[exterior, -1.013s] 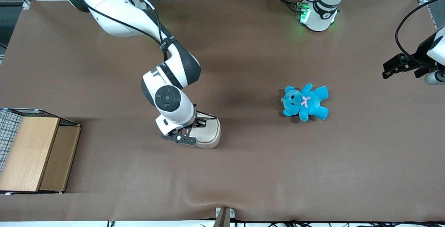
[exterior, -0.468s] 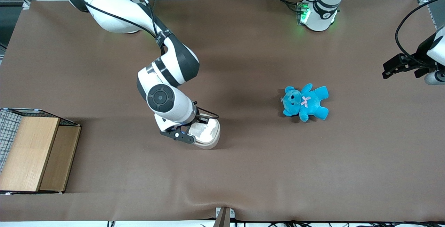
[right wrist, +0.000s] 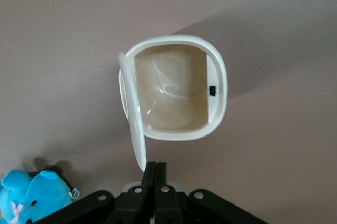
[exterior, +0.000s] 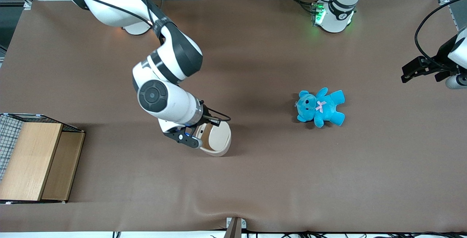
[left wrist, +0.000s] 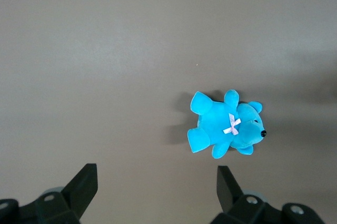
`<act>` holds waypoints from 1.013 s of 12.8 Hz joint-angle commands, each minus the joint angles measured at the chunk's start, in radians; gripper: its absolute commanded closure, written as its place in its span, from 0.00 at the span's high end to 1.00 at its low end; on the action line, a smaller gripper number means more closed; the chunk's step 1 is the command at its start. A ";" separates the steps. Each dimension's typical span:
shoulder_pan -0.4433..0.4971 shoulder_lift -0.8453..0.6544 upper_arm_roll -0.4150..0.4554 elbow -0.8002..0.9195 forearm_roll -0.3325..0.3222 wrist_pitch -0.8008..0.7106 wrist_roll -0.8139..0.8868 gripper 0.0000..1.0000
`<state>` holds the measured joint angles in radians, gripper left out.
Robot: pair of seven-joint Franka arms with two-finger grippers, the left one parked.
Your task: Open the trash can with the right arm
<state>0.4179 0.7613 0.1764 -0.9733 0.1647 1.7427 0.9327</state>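
- The trash can (exterior: 218,140) lid (right wrist: 132,121) — flat a second ago — now stands raised, brown inside showing.
- The pincer (right wrist: 156,175), fingers together, hovers just beside the rim — opening looks done.

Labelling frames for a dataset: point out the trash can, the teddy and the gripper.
trash can (right wrist: 216,63): right wrist view, rim.
teddy (exterior: 325,107): front view, belly.
gripper (right wrist: 156,168): right wrist view, shut fingertips.
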 commanded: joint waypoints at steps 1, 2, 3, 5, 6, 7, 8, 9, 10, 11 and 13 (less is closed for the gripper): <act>-0.057 -0.026 0.018 -0.004 0.051 -0.037 0.008 0.87; -0.086 -0.037 0.049 -0.004 0.052 -0.060 0.005 1.00; -0.118 -0.055 0.078 -0.004 0.047 -0.084 0.005 1.00; -0.165 -0.126 0.089 -0.016 0.024 -0.150 0.009 1.00; -0.189 -0.144 0.091 -0.018 -0.003 -0.184 -0.003 1.00; -0.211 -0.155 0.091 -0.018 -0.014 -0.231 -0.029 1.00; -0.240 -0.158 0.089 -0.018 -0.020 -0.274 -0.056 1.00; -0.261 -0.189 0.091 -0.018 -0.048 -0.316 -0.073 1.00; -0.271 -0.230 0.091 -0.018 -0.107 -0.343 -0.101 1.00; -0.283 -0.255 0.089 -0.018 -0.150 -0.392 -0.148 1.00; -0.321 -0.308 0.087 -0.019 -0.175 -0.457 -0.219 1.00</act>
<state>0.1372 0.5234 0.2427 -0.9610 0.0218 1.3247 0.7653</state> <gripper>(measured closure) 0.000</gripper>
